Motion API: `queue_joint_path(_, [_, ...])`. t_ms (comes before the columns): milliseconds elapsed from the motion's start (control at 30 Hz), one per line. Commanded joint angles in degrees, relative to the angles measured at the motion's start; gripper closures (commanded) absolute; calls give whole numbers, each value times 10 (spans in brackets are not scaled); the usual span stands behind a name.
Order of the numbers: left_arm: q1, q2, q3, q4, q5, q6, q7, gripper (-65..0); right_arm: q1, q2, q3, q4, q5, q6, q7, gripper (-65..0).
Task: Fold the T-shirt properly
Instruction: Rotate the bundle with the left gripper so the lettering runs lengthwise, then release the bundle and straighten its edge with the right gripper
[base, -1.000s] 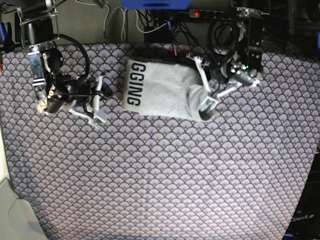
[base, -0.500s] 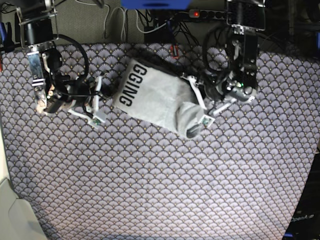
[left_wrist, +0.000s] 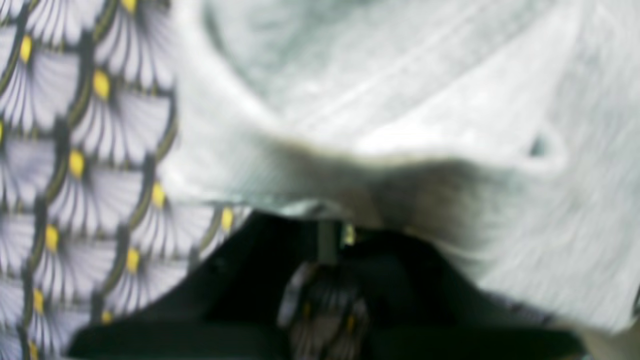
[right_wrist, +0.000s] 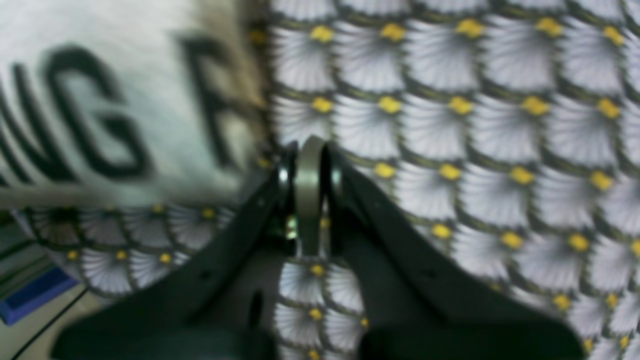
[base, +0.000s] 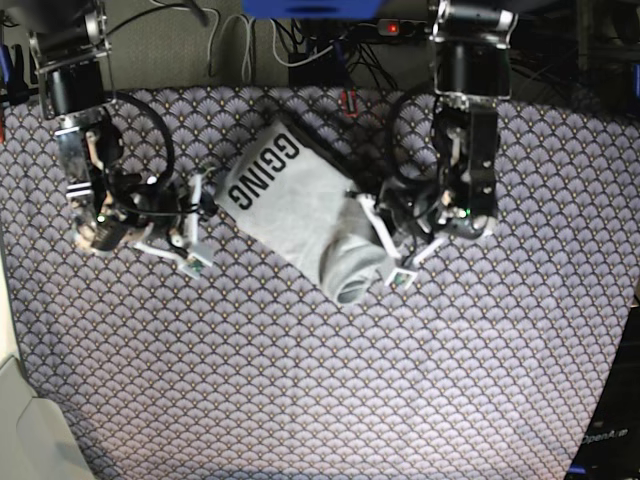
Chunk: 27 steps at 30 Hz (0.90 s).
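Jaws of the left gripper are shut on nothing, pushing against the compactly folded T-shirt; right gripper closed, empty; only squaring is judged left.

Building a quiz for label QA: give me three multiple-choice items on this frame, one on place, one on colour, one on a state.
1. Where does the folded T-shirt lie on the tablecloth?
A. upper middle, between the arms
B. near bottom edge
C. far right corner

2. What colour is the lettering on the T-shirt?
A. red
B. black
C. white

3. What is the left tool doing?
A. open above bare cloth
B. shut and empty, pushing against the T-shirt's edge
C. parked off the table

Answers: 1 A, the base view shows it between the two arms near the top. 2 B, dark block letters on light grey fabric. 3 B, the left wrist view shows fabric bunched at the closed tips; the right tool is shut on nothing, beside the shirt.
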<state>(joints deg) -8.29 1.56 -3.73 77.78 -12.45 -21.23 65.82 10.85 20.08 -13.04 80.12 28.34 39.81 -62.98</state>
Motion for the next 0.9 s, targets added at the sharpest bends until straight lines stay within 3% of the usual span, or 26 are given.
queue_joint_path(0, [-15, 8, 2, -6, -3, -1, -14, -3, 6, -4, -8, 17, 13, 2, 10, 0])
queue_joint_path(200, [-69, 41, 5, -90, -3, -1, -58, -3, -43, -26, -27, 88, 10, 2, 9, 0])
queue_joint_path(400, [-121, 74, 4, -157, -3, -1, -106, -3, -69, -24, -28, 109, 10, 2, 8, 0])
queue_joint_path(600, [-145, 74, 2, -191, -4, 0, -133, -3, -91, -23, -25, 109, 10, 2, 10, 0])
queue_joint_path(867, [-142, 61, 1, -180, -10, 0, -126, -3, -86, 19, -22, 108, 10, 2, 13, 0])
